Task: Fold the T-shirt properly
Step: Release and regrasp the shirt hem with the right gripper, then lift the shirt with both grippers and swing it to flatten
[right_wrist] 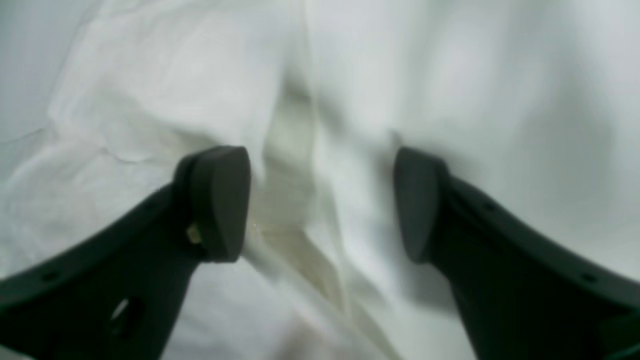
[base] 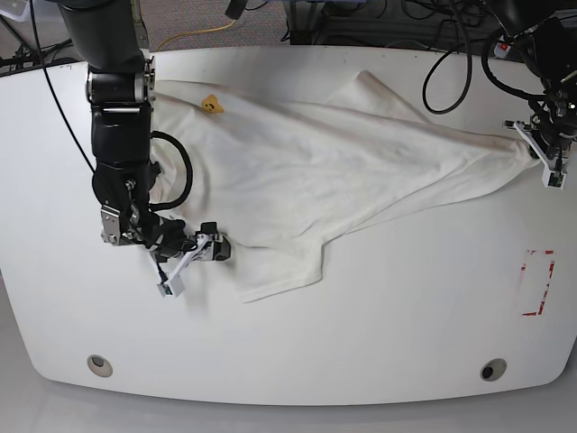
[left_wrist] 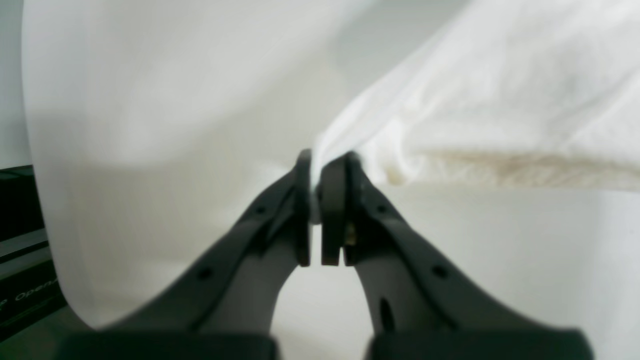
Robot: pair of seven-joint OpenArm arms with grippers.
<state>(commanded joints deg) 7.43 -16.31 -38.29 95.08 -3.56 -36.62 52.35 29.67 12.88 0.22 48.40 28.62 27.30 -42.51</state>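
Note:
The white T-shirt [base: 343, 162] lies stretched across the table with its print side hidden and a small yellow tag [base: 210, 105] at its far left. My left gripper [base: 530, 142] is at the right of the base view. It is shut on a bunched edge of the T-shirt [left_wrist: 450, 100] and holds it slightly raised and taut; the left gripper [left_wrist: 315, 175] pinches cloth between its pads. My right gripper [base: 222, 248] sits at the shirt's lower left edge. In its wrist view the right gripper [right_wrist: 320, 200] is open, its fingers astride a wrinkled ridge of the T-shirt [right_wrist: 300, 150].
The white table [base: 379, 334] has two round holes [base: 100, 364] near its front edge and a red rectangular marking [base: 538, 281] at the right. Black cables [base: 451, 63] hang along the back right. A dark box [left_wrist: 25, 280] shows at the left wrist view's edge.

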